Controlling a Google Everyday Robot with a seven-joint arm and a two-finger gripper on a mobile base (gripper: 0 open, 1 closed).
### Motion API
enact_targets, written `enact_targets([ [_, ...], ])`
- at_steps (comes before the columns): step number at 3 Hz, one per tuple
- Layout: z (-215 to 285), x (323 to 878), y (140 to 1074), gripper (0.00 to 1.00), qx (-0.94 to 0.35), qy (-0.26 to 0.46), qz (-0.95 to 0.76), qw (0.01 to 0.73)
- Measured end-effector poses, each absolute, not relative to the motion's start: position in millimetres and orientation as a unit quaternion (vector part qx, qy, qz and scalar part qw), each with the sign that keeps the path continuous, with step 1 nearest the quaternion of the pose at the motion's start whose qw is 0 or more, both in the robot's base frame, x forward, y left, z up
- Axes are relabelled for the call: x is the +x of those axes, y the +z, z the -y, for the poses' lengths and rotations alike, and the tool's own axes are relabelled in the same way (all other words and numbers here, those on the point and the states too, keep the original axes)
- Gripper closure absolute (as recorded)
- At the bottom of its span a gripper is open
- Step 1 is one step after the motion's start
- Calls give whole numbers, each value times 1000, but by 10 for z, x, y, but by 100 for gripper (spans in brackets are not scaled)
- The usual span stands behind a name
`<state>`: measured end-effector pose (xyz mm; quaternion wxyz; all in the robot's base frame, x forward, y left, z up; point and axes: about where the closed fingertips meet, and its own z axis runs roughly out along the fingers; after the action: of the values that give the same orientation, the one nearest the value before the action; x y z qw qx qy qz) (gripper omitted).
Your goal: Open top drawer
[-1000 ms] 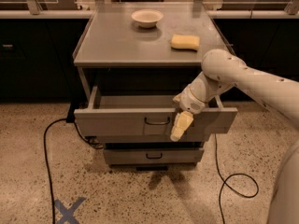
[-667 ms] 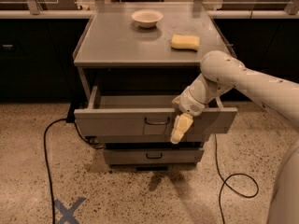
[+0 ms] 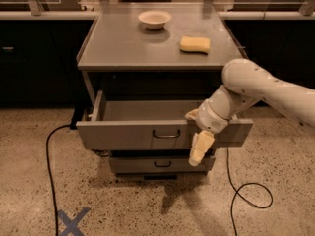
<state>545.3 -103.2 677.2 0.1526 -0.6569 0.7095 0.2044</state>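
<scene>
The top drawer [image 3: 133, 134] of the grey metal cabinet is pulled out, and its plain grey tray [image 3: 147, 109] shows inside. A small dark wire handle [image 3: 166, 133] sits at the centre of its front panel. My gripper [image 3: 198, 137] is at the right part of the drawer front, just right of the handle, hanging over the panel's top edge. My white arm [image 3: 261, 90] reaches in from the right.
A narrower lower drawer [image 3: 160, 164] is closed below. On the cabinet top [image 3: 123, 43] stand a white bowl [image 3: 154, 19] and a yellow sponge [image 3: 195, 44]. Black cables [image 3: 49, 156] lie on the speckled floor on both sides. A blue tape X [image 3: 73, 221] marks the floor at front left.
The drawer front and my gripper have come slightly further out toward the camera. The bowl and the sponge have not moved.
</scene>
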Motion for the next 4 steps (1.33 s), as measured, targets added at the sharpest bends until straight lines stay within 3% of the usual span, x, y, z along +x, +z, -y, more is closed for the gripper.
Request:
enact_targets([
  [1,1035,5203,6958,0,-672,205,-694,155],
  [4,1010,5250,6637,0,-673,233,-690,131],
])
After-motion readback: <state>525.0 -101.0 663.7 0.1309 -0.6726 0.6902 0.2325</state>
